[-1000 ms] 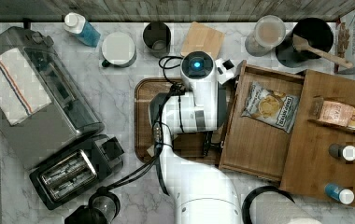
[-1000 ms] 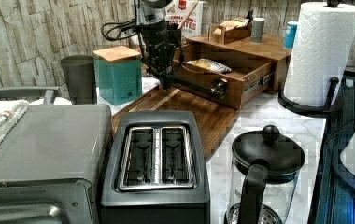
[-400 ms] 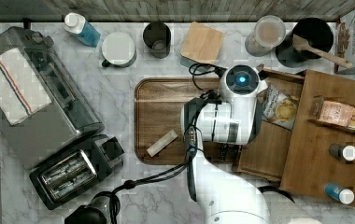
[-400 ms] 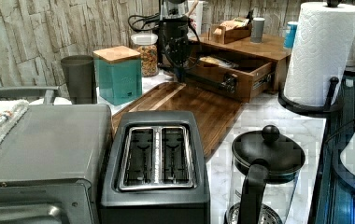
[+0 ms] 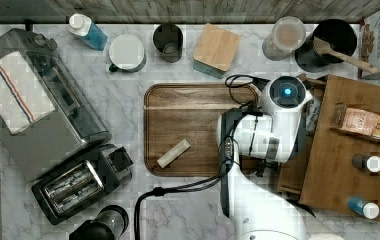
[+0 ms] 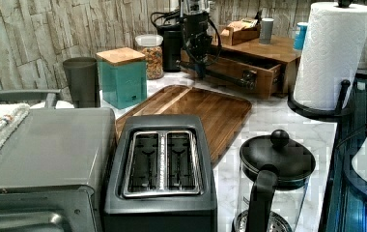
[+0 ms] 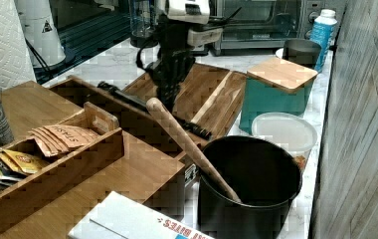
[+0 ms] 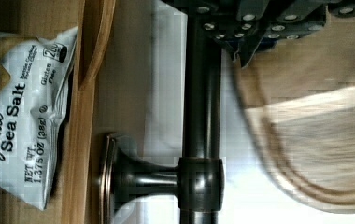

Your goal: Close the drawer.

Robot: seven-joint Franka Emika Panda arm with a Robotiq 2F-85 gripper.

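The medium-brown wooden drawer (image 6: 249,77) with thin raised walls sits only a little way out of the flat-topped wooden cabinet (image 5: 350,170) at the top view's right, its front just beside the right edge of the dark rounded-corner wooden tray (image 5: 193,130). A long dark metal bar handle (image 8: 201,116) runs across the drawer front on round posts. Inside the drawer lies a white "Original Sea Salt" snack bag (image 8: 19,112), close behind the front wall.

White Panda arm (image 5: 265,145) reaches over the tray's right side, and its black gripper (image 6: 196,67) hangs right at the bar handle — in the wrist view the fingertips (image 8: 248,46) sit against the bar at one end. How far open the fingers are: nearly shut, and they do not have hold of the bar but just press on it.

On the tray, a small pale flat stick-shaped packet (image 5: 173,153), toward its near edge in the top view. On the cabinet top: a wooden box of tea packets (image 5: 365,125) and two small bottles (image 5: 365,162). Along the far wall in the top view — a teal canister with a wooden lid (image 5: 217,50), a dark cup (image 5: 168,42), a black pot with a wooden spoon (image 5: 328,42). At the top view's left, a grey toaster oven (image 5: 38,100) with a striped towel on it, and a black two-slot toaster (image 5: 83,182). White paper towel roll (image 6: 333,53) stands at the left view's right.
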